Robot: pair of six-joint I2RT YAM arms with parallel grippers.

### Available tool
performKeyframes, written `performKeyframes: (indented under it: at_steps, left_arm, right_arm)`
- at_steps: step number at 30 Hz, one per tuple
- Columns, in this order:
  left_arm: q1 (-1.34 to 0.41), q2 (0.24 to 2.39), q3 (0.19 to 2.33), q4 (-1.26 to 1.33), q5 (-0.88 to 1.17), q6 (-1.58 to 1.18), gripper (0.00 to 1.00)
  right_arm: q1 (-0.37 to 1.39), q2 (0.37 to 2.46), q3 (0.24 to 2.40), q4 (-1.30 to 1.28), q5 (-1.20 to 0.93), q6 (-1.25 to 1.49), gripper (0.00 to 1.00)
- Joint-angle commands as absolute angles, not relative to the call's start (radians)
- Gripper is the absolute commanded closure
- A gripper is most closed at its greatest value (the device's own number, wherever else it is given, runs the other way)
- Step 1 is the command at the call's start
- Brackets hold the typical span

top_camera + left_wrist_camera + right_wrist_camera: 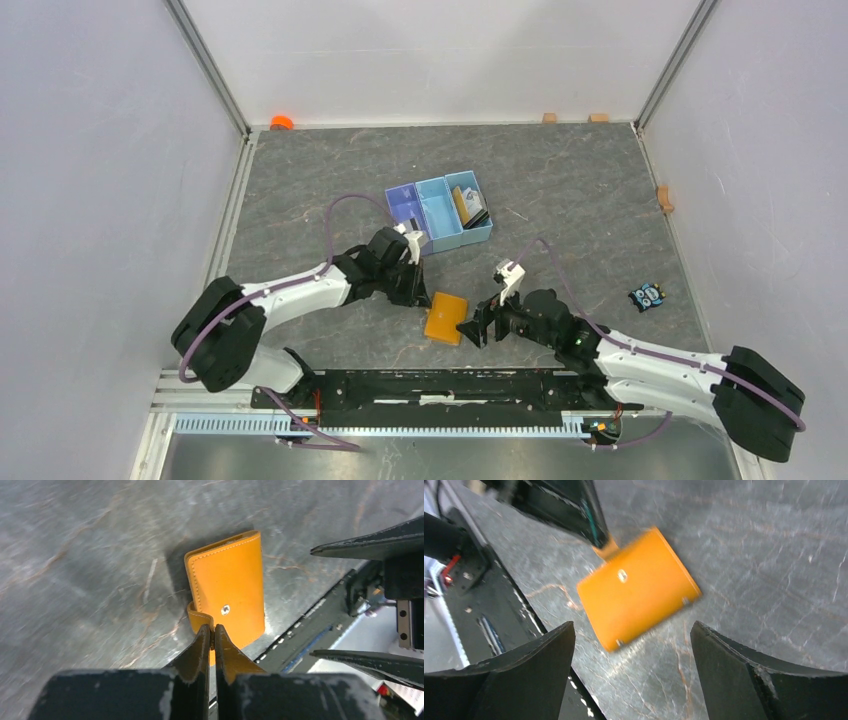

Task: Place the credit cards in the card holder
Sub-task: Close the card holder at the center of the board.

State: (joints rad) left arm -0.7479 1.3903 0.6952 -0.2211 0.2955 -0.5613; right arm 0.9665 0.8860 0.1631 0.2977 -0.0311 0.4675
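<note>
The card holder (446,317), an orange-tan wallet, is held folded shut above the table between both arms. Its snap stud (225,610) is bare and its clasp tab (196,617) curls up off it. My left gripper (214,630) is shut on that tab, which also shows in the right wrist view (607,549). To the wallet's right, my right gripper (632,626) stands wide open just short of its edge, with nothing between the fingers. The credit cards (470,205) lean in the right compartment of the blue tray; I can make out a yellow one and a black one.
The blue three-compartment tray (436,212) stands behind the arms. A small black-and-blue gadget (648,296) lies at the right. The black base rail (450,385) runs close in front of the wallet. An orange object (281,122) sits at the back left corner.
</note>
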Motion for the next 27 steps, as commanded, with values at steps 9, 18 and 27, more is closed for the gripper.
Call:
performKeyframes:
  at_steps: [9, 18, 27]
  left_arm:
    - [-0.744, 1.454, 0.805, -0.209, 0.506, -0.433, 0.91]
    - [-0.743, 1.513, 0.841, -0.295, 0.581, -0.283, 0.90]
    - [-0.741, 1.481, 0.858, -0.339, 0.545, -0.327, 0.88]
  right_arm:
    - [0.963, 0.774, -0.009, 0.612, 0.080, 0.508, 0.11]
    - [0.965, 0.867, -0.117, 0.910, -0.092, 0.422, 0.39]
    - [0.985, 1.070, -0.176, 1.212, -0.090, 0.359, 0.35]
